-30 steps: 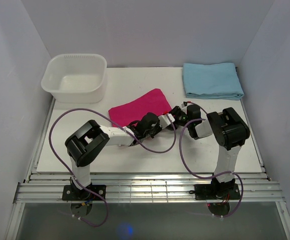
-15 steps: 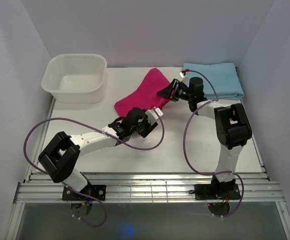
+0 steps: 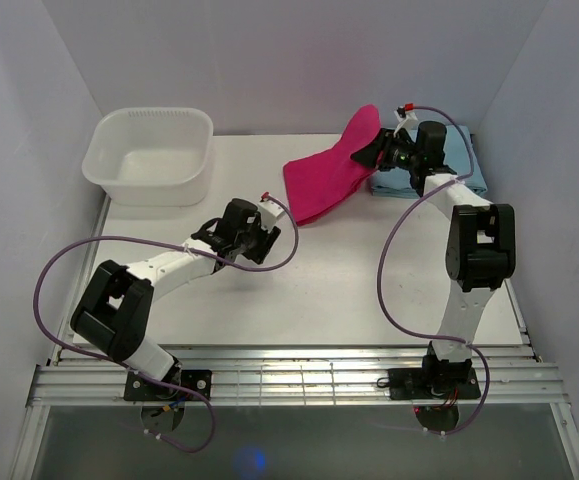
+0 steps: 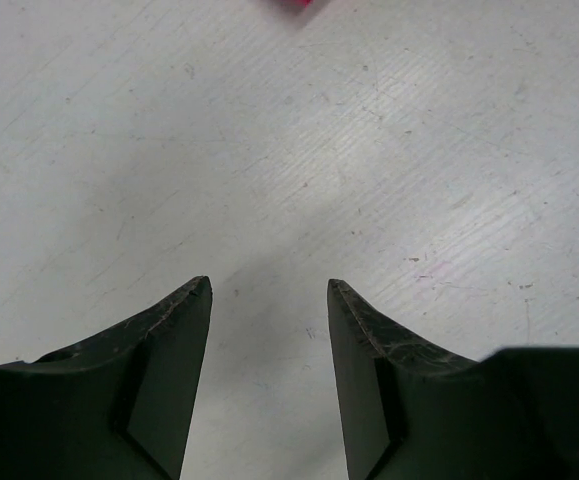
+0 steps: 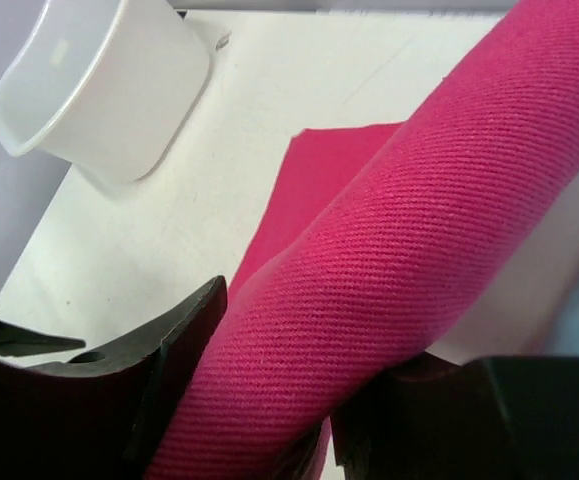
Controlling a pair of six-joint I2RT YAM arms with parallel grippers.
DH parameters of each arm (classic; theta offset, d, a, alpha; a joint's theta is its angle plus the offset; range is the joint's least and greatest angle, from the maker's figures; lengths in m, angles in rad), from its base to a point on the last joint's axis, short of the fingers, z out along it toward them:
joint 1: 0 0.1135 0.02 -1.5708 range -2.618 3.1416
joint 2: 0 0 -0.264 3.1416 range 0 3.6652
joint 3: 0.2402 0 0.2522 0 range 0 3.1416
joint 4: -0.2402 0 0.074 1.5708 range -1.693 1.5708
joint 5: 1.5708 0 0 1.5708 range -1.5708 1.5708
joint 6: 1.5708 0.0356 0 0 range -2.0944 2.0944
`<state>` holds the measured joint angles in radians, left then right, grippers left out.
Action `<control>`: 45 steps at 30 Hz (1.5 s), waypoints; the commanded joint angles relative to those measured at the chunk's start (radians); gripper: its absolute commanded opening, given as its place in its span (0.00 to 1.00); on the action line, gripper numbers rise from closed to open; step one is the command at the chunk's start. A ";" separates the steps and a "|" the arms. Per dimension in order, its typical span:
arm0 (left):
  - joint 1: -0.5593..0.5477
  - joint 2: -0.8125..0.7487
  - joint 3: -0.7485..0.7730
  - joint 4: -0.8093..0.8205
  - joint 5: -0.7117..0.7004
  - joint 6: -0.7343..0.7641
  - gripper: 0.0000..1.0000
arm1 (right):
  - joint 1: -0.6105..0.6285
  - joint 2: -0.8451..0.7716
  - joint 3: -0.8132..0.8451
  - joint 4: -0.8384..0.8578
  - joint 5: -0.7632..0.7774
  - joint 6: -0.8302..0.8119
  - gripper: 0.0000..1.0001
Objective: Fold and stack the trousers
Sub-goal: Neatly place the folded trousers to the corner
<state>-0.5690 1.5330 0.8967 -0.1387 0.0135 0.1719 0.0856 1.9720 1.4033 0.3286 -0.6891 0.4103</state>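
The folded magenta trousers (image 3: 331,172) hang from my right gripper (image 3: 377,152), which is shut on their right end and holds it lifted at the table's back, beside the light blue cloth (image 3: 461,160). Their left end still touches the table. In the right wrist view the pink fabric (image 5: 409,240) fills the space between the fingers. My left gripper (image 3: 265,238) is open and empty, low over the bare table left of centre. In the left wrist view its gripper (image 4: 269,290) shows only white table between the tips, with a sliver of the trousers (image 4: 294,4) at the top edge.
A white plastic tub (image 3: 151,152) stands at the back left and also shows in the right wrist view (image 5: 99,90). The light blue folded cloth lies at the back right corner, partly behind my right arm. Purple cables loop from both arms over the table's near part.
My right gripper has carried the trousers up and toward the back right, next to the blue cloth. My left gripper has let go of them and pulled back to the left.
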 commanded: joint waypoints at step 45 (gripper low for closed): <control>-0.005 -0.017 -0.001 -0.047 0.048 -0.031 0.61 | -0.368 0.195 0.376 0.000 -0.214 -0.214 0.08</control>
<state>-0.5724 1.5299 0.8829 -0.1764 0.0540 0.1513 -0.2565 2.1654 1.7729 0.2256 -0.8871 0.2527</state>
